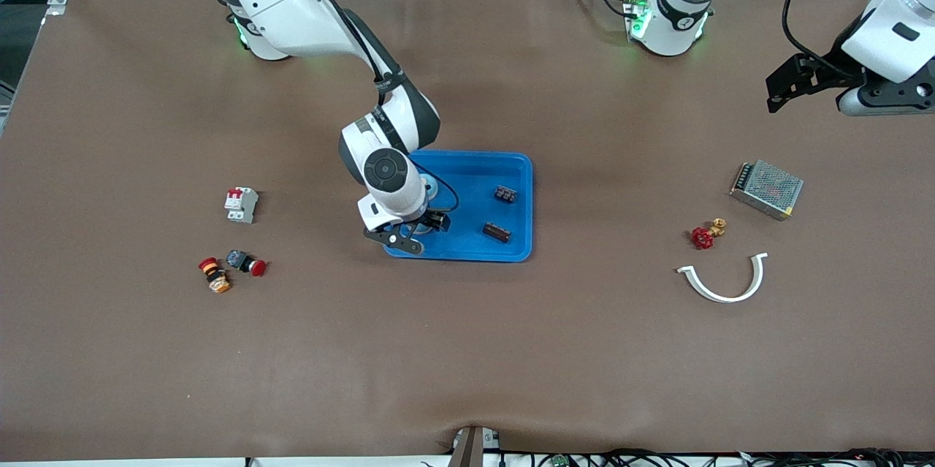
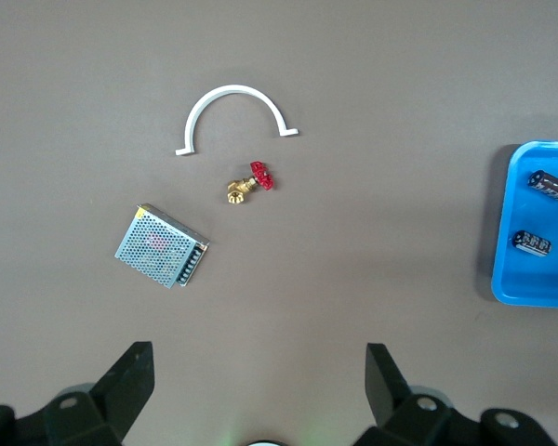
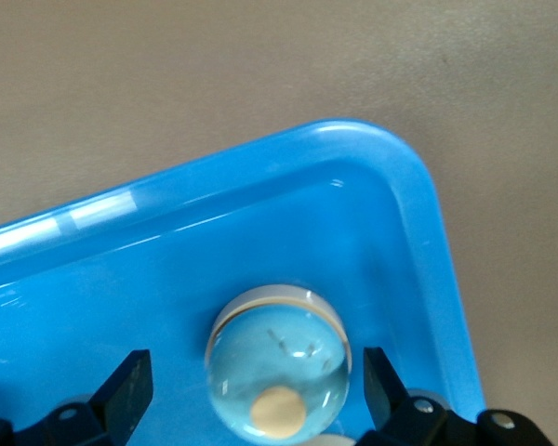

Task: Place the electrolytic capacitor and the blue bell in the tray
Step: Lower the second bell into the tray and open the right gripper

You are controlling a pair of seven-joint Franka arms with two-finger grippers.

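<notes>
No text, label, brand or number is legible anywhere: not on the tray (image 1: 515,167), nor on the two dark components (image 1: 505,194) lying in it, whose markings are too small.

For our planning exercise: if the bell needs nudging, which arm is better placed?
Right: the right gripper, open, straddles the bell in the tray; the left gripper waits open over the table.
</notes>
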